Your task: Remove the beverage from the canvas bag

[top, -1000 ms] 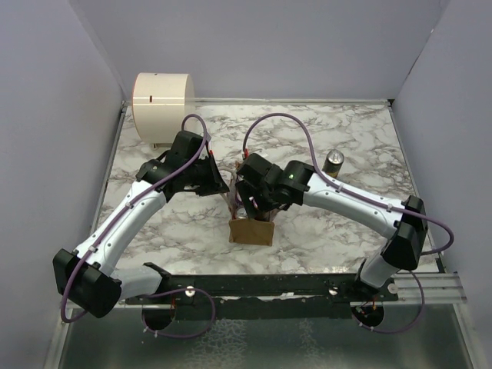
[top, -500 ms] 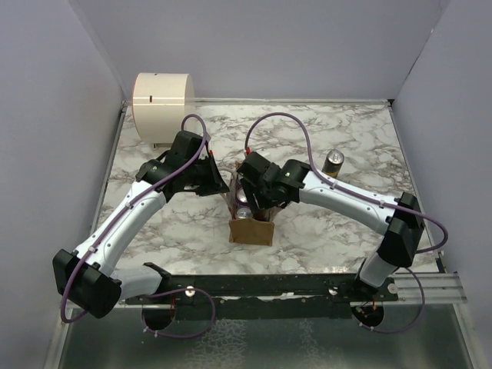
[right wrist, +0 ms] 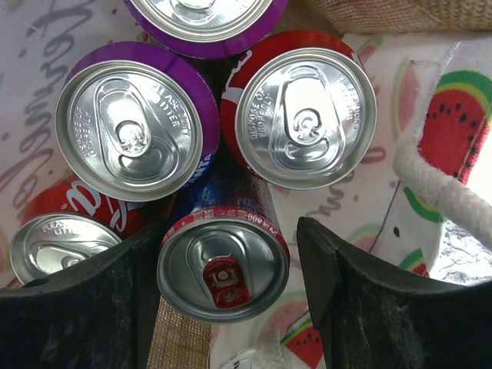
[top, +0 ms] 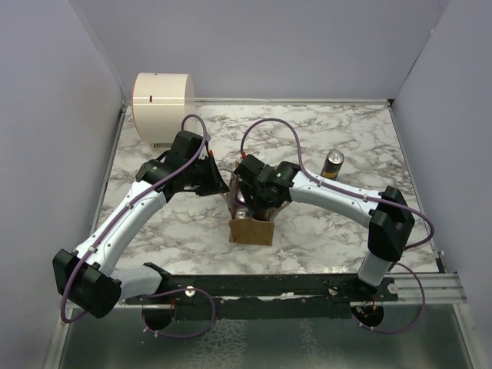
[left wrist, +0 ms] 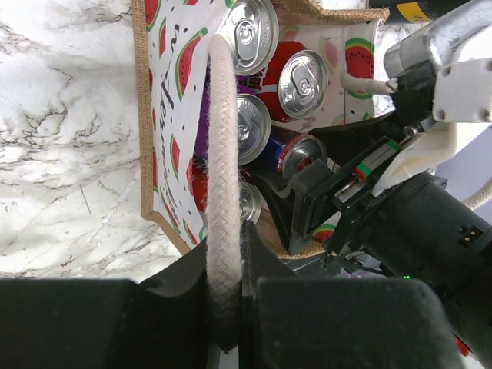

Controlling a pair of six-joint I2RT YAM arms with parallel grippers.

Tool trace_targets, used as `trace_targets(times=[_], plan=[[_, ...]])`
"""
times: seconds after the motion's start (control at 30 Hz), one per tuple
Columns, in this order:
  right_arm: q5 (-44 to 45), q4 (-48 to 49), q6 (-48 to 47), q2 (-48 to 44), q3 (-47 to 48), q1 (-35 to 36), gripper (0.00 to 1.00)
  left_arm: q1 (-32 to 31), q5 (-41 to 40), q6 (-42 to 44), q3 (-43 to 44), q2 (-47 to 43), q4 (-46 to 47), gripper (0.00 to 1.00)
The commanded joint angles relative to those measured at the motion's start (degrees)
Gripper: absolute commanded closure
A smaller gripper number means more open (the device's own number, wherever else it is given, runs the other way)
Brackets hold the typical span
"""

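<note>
The canvas bag [top: 250, 229], tan with watermelon prints [left wrist: 167, 73], stands mid-table and holds several drink cans. My left gripper [left wrist: 231, 257] is shut on one white rope handle [left wrist: 224, 154] and holds it up at the bag's left side [top: 221, 184]. My right gripper [right wrist: 229, 247] is open and reaches down into the bag's mouth [top: 251, 201]. Its fingers [right wrist: 327, 261] straddle a blue-and-red can with a red tab [right wrist: 223, 267], with a gap on the right side. Two purple cans [right wrist: 137, 131] and two red cans [right wrist: 306, 117] stand around it.
A gold-and-black can [top: 334, 163] stands on the marble table at the back right. A cream cylindrical container [top: 161, 106] sits in the back left corner. The bag's second rope handle [right wrist: 442, 192] lies close to my right finger. Walls enclose the table.
My right gripper has moved left and down into the bag's mouth, over the cans. The left arm has kept its hold on the handle.
</note>
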Motion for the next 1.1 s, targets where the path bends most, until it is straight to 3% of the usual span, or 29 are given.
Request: trace_targets(times=[0.0, 0.37, 0.73, 1.07], plan=[[-1.5, 3.5, -0.7, 1.3, -1.7, -0.1, 0.34, 0.1, -0.4, 0.3, 1.0, -0.8, 0.0, 1.00], [-3.2, 4.4, -1.1, 2.0, -1.7, -0.2, 0.42, 0.1, -0.1, 0.3, 1.0, -0.4, 0.2, 1.00], [-2.0, -1.1, -1.5, -0.9, 4.9, -0.2, 0.64, 0.1, 0.3, 0.6, 0.9, 0.0, 0.5, 1.00], [-3.3, -2.9, -3.6, -8.8, 12.2, -0.1, 0.83, 0.1, 0.0, 1.0, 0.9, 0.4, 0.5, 1.00]])
